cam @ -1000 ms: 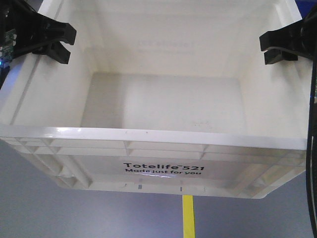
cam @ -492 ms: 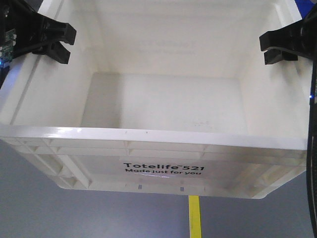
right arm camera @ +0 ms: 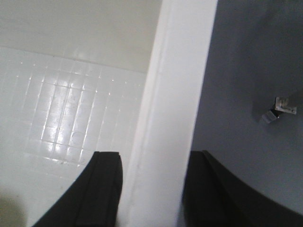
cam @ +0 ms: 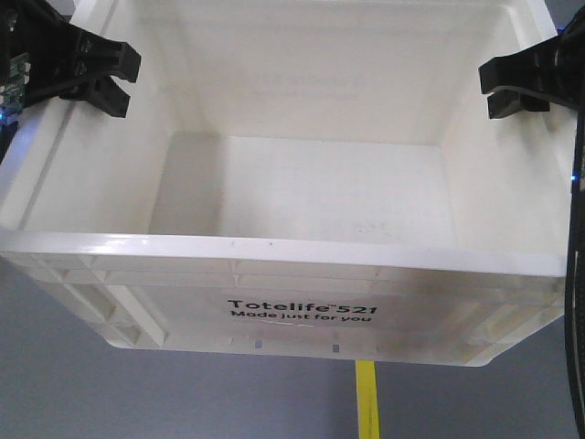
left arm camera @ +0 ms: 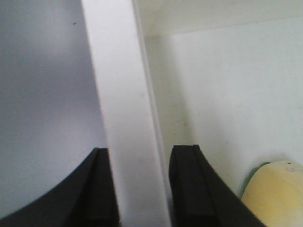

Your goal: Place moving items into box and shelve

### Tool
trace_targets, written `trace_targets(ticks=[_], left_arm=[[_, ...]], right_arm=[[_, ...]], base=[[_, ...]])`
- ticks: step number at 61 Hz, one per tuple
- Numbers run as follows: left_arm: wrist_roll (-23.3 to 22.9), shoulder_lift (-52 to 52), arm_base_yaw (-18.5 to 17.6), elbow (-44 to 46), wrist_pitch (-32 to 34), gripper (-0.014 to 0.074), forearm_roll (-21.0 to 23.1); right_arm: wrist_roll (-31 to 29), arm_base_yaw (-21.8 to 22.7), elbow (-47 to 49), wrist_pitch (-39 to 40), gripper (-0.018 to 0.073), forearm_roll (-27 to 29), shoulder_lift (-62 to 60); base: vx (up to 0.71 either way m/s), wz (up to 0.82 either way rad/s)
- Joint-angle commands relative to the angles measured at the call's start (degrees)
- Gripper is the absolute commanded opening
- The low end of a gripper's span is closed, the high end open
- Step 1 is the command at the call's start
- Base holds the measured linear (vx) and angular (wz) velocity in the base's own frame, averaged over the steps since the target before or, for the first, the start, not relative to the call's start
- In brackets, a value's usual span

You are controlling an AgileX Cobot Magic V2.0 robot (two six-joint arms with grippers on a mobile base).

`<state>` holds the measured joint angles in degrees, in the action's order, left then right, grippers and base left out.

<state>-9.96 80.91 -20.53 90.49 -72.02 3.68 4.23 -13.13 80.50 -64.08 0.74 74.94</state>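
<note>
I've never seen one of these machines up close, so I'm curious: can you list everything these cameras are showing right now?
white Totelife crate: one, white with black print, apparently lifted off the floor between the arms.
yellow ball: one, pale yellow with a green edge, inside the crate by its left wall; only partly seen.
floor: grey-blue, below the crate.
floor stripe: one, yellow, under the crate.
small object: one, grey, outside the crate's right wall; too blurred to name.
cable: one, black, at the right edge.
left gripper: one, black, clamped on the crate's left rim.
right gripper: one, black, clamped on the right rim.
</note>
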Motion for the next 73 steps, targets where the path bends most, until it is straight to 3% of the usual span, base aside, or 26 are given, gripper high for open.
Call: trace_targets(ticks=[1, 73], left_arm=[[0.7, -3.1, -0.5, 2.9, 6.1, -0.0004, 3.6], [0.7, -3.1, -0.5, 2.9, 6.1, -0.0004, 3.6]], right_arm=[[0.9, 0.1, 2.5, 6.3, -0.0006, -0.4, -1.9], [0.9, 0.1, 2.5, 6.3, -0.0006, -0.7, -1.9]], base=[[0.62, 0.01], [0.61, -0.03]])
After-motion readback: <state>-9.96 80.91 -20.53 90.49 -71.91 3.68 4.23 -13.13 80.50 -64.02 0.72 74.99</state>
